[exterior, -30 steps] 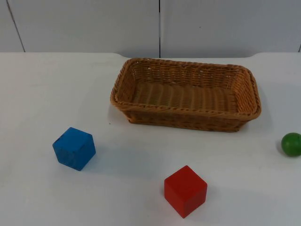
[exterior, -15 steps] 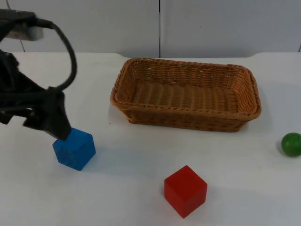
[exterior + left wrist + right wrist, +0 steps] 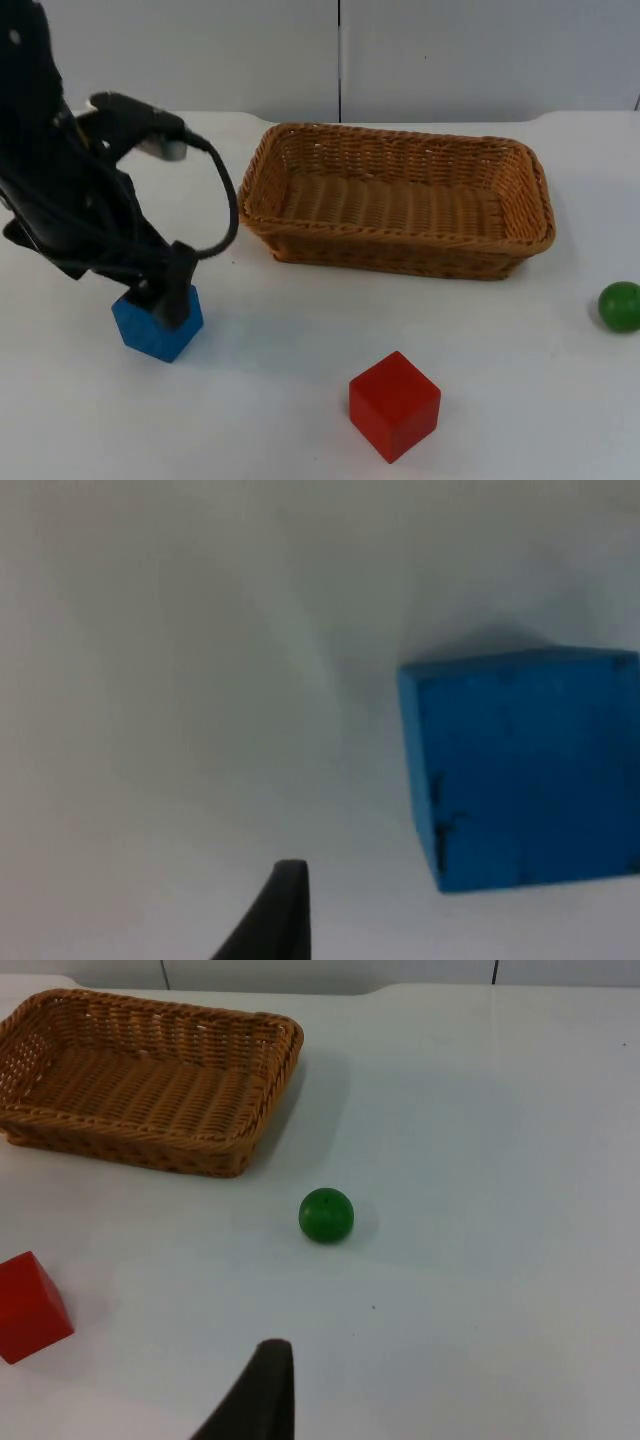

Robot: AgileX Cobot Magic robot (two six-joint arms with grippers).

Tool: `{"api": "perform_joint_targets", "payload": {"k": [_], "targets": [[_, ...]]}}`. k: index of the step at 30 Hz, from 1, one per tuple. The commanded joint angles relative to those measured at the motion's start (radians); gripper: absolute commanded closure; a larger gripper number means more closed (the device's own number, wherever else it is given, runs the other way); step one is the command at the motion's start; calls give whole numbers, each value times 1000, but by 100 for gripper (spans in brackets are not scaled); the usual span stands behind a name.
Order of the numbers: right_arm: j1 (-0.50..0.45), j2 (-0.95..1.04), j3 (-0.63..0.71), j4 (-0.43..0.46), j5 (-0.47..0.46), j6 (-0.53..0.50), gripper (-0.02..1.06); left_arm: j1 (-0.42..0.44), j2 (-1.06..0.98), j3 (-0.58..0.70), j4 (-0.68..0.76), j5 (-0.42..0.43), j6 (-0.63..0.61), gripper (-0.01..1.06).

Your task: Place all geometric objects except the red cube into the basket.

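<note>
A blue cube lies on the white table at the front left, and up close the blue cube stands flat on the table. My left gripper is low over its top rear edge, at or just above it. An empty wicker basket sits at the middle back. The red cube is at the front centre, and a green ball rests near the right edge. My right gripper waits above the table on the right, short of the green ball.
The grey partition wall closes the table behind the basket. In the right wrist view the basket lies beyond the ball, and the red cube is nearer, at the lower left. White table stretches between the blue cube and the basket.
The left arm came into view from the left and has moved right and down over the blue cube. The cubes, ball and basket have stayed put.
</note>
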Motion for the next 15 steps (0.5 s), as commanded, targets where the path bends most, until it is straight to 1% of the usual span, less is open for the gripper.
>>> {"api": "perform_joint_targets", "payload": {"k": [1, 3, 7, 8, 12, 15], "targets": [[-7, -4, 2, -4, -9, -9, -1, -5, 47, -25, 28, -23, -8, 6], [-7, -4, 2, -4, -9, -9, -1, -5, 68, -34, 28, -27, -8, 6], [-7, -4, 2, -4, -9, -9, -1, -5, 140, -45, 1, -85, 0, 6], [-7, -4, 2, -4, -9, -9, -1, -5, 140, -45, 1, -85, 0, 6], [-7, -4, 2, -4, -9, -9, -1, -5, 176, -45, 1, -137, 6, 6], [-7, -4, 2, -4, -9, -9, -1, -5, 187, -45, 1, -147, 6, 6]]}}
